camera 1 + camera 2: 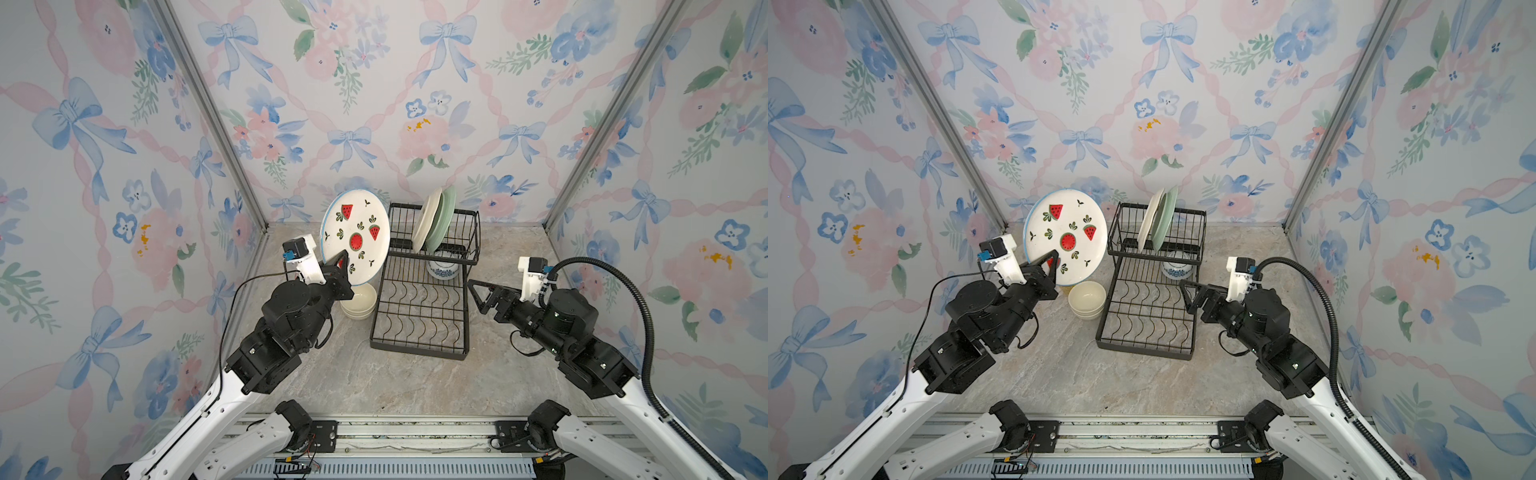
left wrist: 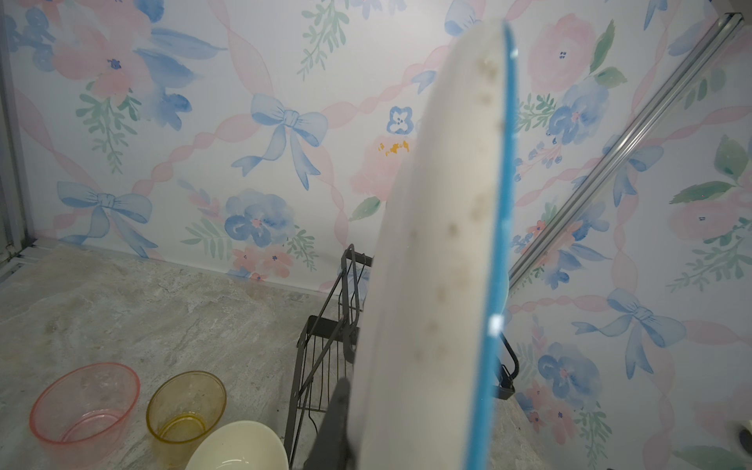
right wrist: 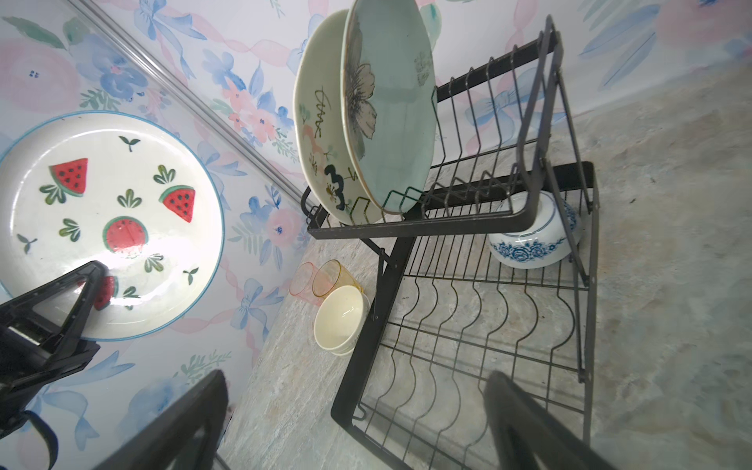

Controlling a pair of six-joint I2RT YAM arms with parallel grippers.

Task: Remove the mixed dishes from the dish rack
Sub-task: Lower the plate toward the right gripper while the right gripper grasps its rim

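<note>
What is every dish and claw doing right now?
watermelon plate: held up on edge
left claw: shut on watermelon plate
right claw: open, empty
cream plate: standing in top basket
green plate: standing beside it
blue-and-white bowl: on lower tray
cream bowls: stacked on table
tumblers: upright on table

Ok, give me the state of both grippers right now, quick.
Left gripper: shut on the rim of the round white watermelon-print plate.
Right gripper: open, holding nothing.
</note>
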